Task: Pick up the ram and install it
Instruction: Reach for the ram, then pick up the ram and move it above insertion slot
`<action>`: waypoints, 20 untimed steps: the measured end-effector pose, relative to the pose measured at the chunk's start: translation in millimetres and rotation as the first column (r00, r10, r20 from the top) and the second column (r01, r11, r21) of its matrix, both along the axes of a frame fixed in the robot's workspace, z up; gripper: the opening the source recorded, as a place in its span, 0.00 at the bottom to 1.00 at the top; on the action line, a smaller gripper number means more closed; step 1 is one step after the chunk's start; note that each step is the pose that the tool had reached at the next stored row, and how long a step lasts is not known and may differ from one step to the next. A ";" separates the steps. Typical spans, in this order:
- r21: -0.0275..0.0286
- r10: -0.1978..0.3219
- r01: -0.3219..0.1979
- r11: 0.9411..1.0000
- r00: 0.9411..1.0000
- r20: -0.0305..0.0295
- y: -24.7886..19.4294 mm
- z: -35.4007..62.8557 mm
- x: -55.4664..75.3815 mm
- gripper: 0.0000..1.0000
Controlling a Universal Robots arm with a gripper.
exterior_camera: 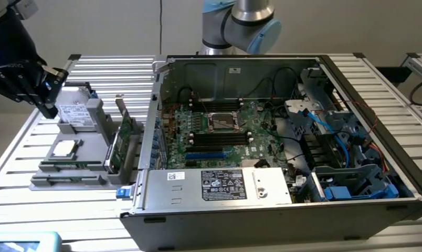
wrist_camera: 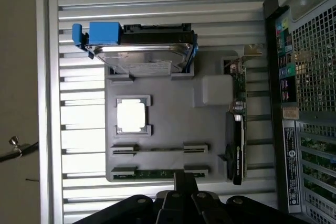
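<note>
A: Where is the ram to be found?

B: The ram (wrist_camera: 157, 173) is seen in the grey tray (wrist_camera: 173, 124). It is seated on its long edge in the slot along the tray's edge farthest from the hard drive (wrist_camera: 139, 56). It is shown as a thin green strip with small dark parts, held between two holders.

A: What else is carried by the tray?

B: The hard drive, fitted with a blue bracket (wrist_camera: 102, 34), is stood at the opposite end of the tray. A pale square chip (wrist_camera: 130, 116) is set in a pocket of the tray between the hard drive and the ram. A green expansion card (wrist_camera: 236, 129) is stood on edge along one side of the tray.

A: And how is the gripper placed?

B: The gripper (wrist_camera: 185, 178) is held in the air above the tray, apart from everything in it. In the exterior view it is seen near the tray's hard-drive end. Its fingers are pressed together tip to tip, and the ram is not gripped.

A: How is the computer case placed?

B: The open case (exterior_camera: 267, 226) is laid just beside the tray, on the side where the expansion card is stood. A green motherboard (exterior_camera: 256, 118) is exposed inside it. Tray and case are both borne by a table of metal slats (exterior_camera: 57, 220).
</note>
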State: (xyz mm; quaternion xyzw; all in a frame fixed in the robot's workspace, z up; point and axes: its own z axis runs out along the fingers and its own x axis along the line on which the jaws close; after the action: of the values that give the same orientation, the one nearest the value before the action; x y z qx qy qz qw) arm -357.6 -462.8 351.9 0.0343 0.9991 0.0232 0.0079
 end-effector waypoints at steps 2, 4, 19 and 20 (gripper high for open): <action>0.000 0.000 0.000 1.000 1.000 0.000 0.0 0.0 0.0 0.11; 0.000 0.000 0.000 1.000 1.000 0.000 0.0 0.0 -0.1 0.11; 0.000 0.093 -0.093 0.996 0.996 0.000 0.1 0.0 -0.8 0.11; 0.000 0.111 -0.111 0.994 0.994 0.000 0.1 0.0 -0.8 0.11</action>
State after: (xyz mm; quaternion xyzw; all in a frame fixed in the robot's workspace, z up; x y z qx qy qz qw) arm -358.5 -462.8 351.9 -0.0213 0.9995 0.0236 0.0068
